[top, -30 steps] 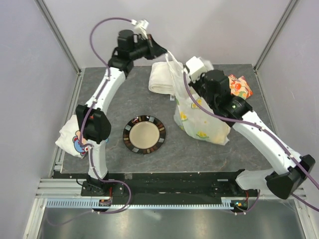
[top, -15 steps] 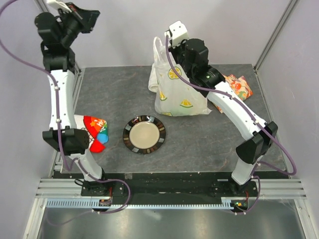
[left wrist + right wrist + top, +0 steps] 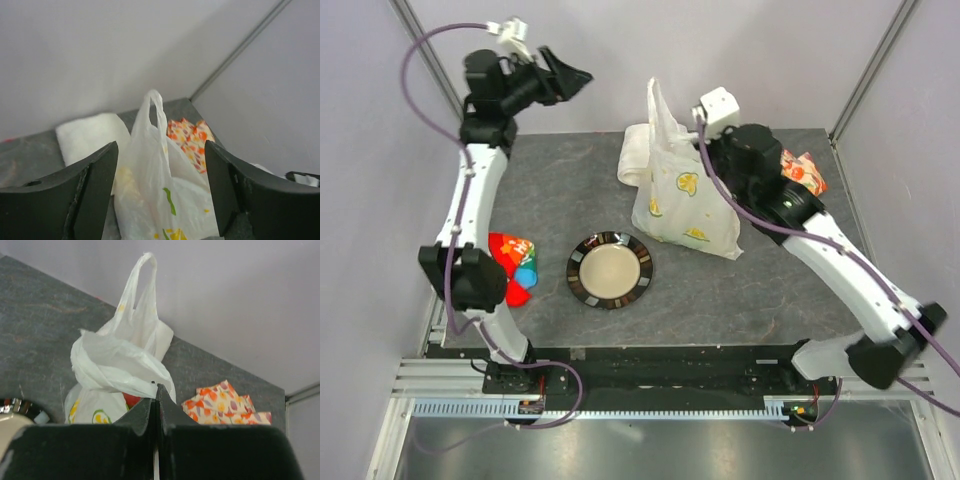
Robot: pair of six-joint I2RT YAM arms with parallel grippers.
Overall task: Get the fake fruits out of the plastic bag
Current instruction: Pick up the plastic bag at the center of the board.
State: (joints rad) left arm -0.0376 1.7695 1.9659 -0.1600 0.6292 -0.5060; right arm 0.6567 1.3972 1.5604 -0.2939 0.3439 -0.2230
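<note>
Lying nearest, one dark-rimmed plate (image 3: 610,270) sits on the table (image 3: 550,190); beyond it one plastic bag (image 3: 682,200) stands upright, the fake fruits (image 3: 131,399) inside showing only as coloured blotches (uncountable). The right tool (image 3: 156,390) is closed at the bag's crumpled mouth. Farther back lie one white cloth roll (image 3: 636,152) and one orange fabric (image 3: 802,170), with the left tool (image 3: 578,78) raised, spread wide, empty.

No legible text, brand, number or sign appears in any view. The plastic bag (image 3: 680,205) carries only printed fruit-slice motifs in yellow and green, without lettering. The red, blue and white item (image 3: 512,262) at the left edge of the desk (image 3: 570,190) shows white marks that may be letters; they are too small to read.
</note>
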